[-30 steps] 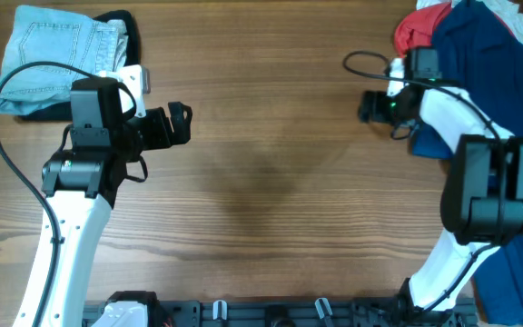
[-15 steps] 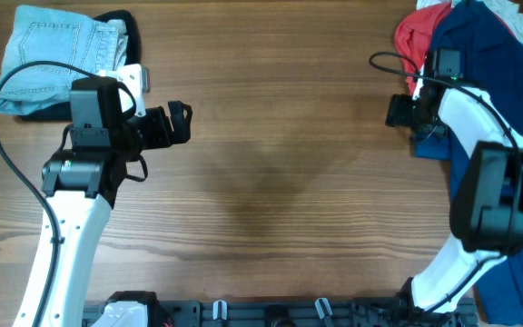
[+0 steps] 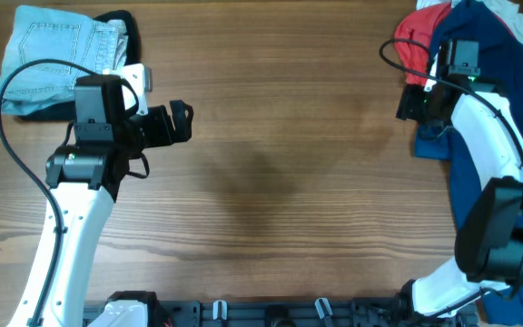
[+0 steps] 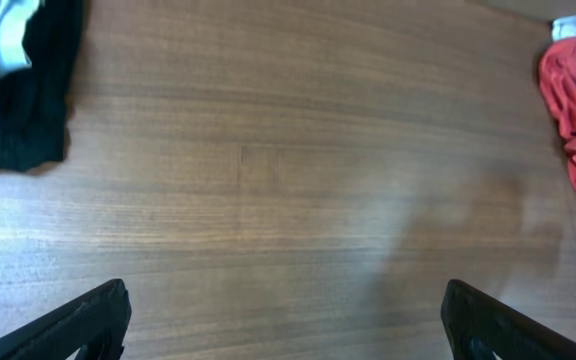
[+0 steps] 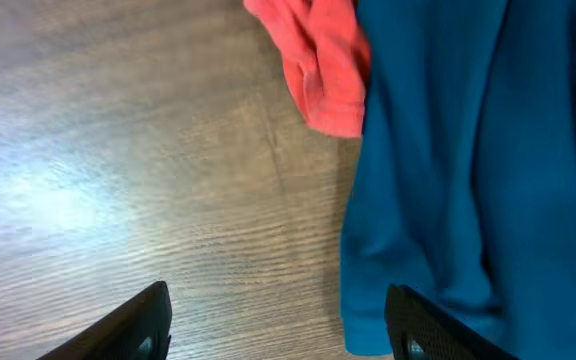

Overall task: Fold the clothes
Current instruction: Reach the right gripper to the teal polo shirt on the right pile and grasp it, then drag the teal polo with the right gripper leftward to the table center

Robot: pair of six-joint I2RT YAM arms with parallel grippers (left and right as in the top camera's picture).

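Clothes [image 3: 516,45] cut off at edge, right pincer [image 5: 283,315] ajar, empty, over their hem, left pincer [image 4: 288,315] wide, empty

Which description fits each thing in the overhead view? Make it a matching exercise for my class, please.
Things:
1 jeans
2 blue shirt
3 red shirt
4 left gripper

Descriptions:
A open, holding nothing
B heaped along the right edge
C folded, far left corner
D crumpled at the far edge, touching the blue shirt

Pairs: 1-C; 2-B; 3-D; 4-A
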